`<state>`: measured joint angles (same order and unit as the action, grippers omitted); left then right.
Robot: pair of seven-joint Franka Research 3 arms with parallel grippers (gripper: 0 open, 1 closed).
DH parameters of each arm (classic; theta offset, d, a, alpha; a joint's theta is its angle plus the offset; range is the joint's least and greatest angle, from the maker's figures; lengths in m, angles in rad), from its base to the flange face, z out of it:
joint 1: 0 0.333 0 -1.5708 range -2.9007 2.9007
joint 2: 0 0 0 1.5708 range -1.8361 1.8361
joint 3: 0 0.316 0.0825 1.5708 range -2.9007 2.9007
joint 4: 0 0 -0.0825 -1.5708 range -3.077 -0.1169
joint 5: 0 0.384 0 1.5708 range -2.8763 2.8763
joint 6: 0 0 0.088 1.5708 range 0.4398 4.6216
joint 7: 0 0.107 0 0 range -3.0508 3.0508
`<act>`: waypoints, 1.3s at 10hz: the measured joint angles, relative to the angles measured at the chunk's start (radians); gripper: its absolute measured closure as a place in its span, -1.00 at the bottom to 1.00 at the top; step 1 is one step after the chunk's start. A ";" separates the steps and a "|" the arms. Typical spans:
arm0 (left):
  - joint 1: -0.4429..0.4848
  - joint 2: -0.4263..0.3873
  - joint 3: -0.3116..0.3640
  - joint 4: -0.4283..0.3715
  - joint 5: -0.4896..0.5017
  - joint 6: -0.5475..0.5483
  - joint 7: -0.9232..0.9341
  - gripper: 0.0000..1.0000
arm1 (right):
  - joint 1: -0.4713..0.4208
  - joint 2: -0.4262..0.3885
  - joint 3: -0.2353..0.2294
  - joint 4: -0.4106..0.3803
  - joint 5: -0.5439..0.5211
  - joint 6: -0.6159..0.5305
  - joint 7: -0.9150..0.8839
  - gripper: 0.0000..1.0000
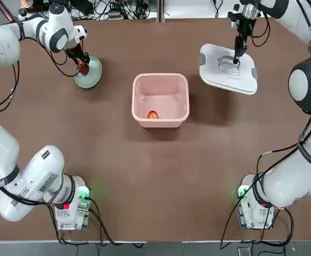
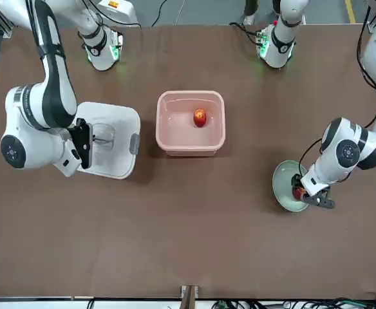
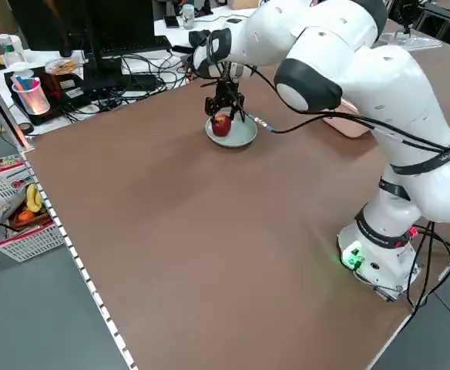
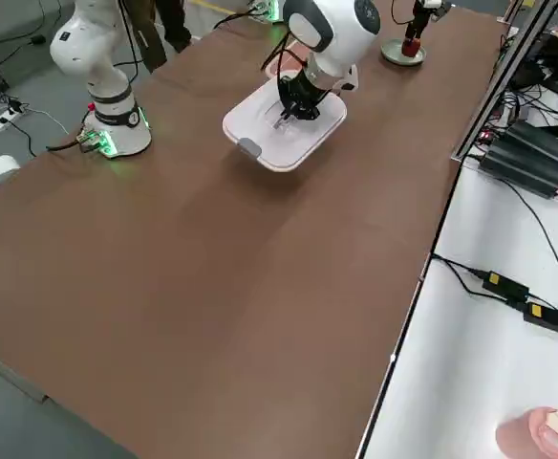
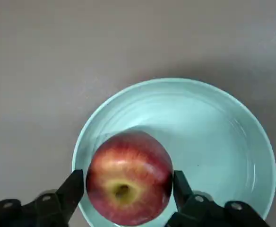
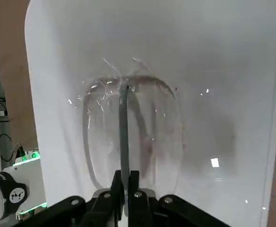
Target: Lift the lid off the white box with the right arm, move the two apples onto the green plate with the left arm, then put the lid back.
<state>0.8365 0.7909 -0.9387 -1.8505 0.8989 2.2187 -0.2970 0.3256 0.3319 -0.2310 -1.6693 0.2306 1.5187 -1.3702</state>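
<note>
My left gripper (image 5: 128, 189): fingers spread either side of the red apple (image 5: 128, 177), on the green plate (image 5: 213, 123).
My right gripper (image 6: 125, 182): pinching the lid (image 1: 227, 69) by its handle, beside the white box (image 1: 161, 100).
Second apple (image 1: 153, 115): inside the box.

The pink box (image 1: 161, 100) stands open and upright mid-table, with one orange-red apple (image 1: 153, 115) lying inside against a wall. The white lid (image 1: 228, 69) is off, well to the box's side, tilted, pinched by its handle in the right tool (image 1: 236, 57). The red apple (image 5: 128, 178) rests on the green plate (image 5: 213, 137), between the parted fingers of the left tool (image 5: 128, 189).
</note>
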 joint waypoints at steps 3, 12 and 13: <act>0.026 -0.013 -0.107 0.019 -0.003 -0.105 -0.009 -0.98 | 0.000 0.008 0.001 0.000 0.000 0.000 0.000 0.86; -0.274 -0.061 -0.447 0.012 -0.119 -0.374 -0.751 -0.98 | 0.001 0.012 0.003 0.001 0.000 0.003 0.000 0.86; -0.329 -0.061 -0.447 0.012 -0.130 -0.374 -0.820 -0.98 | 0.002 0.012 0.004 0.002 0.000 0.004 -0.001 0.86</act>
<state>0.5075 0.7303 -1.3856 -1.8381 0.7692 1.8447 -1.1170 0.3274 0.3440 -0.2270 -1.6677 0.2306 1.5226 -1.3708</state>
